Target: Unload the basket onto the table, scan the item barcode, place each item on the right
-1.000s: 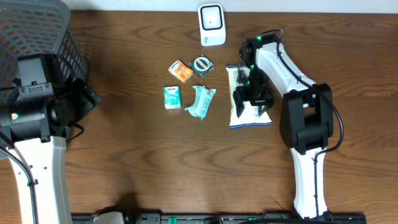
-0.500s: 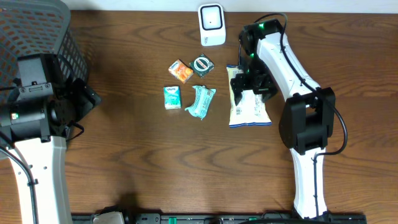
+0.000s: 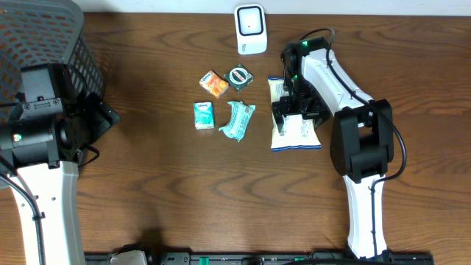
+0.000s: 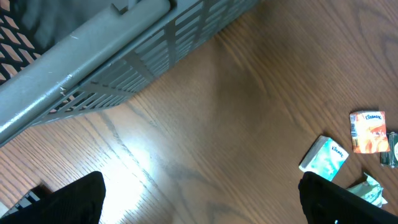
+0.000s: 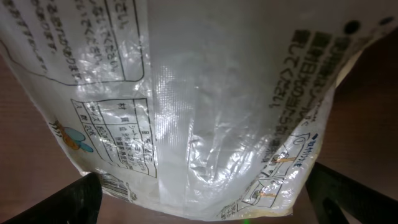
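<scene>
- Bag (image 3: 298, 134) — a white snack packet lying flat on the table (image 3: 184, 191), just below and to the right of the scanner (image 3: 250, 29).
- Right gripper (image 3: 294, 109) hovers over the bag, jaws spread wide, gripping nothing.
- Left gripper (image 4: 205, 199), far left of the scanner, is spread wide and empty.
- Left to do: grasp, lift and show the barcode — the scan looks not yet begun.

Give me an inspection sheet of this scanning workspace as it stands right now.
Surface: brown wood-grain table.
Job's things: white snack bag lying flat; white barcode scanner at the far edge.
Clutter: orange Kleenex pack, teal tissue pack, teal wrapper, square dark packet.
Grippers: left gripper open, empty; right gripper open over the bag.
Cables: black cable looped on right arm.
Surroundings: grey mesh basket, far left.
</scene>
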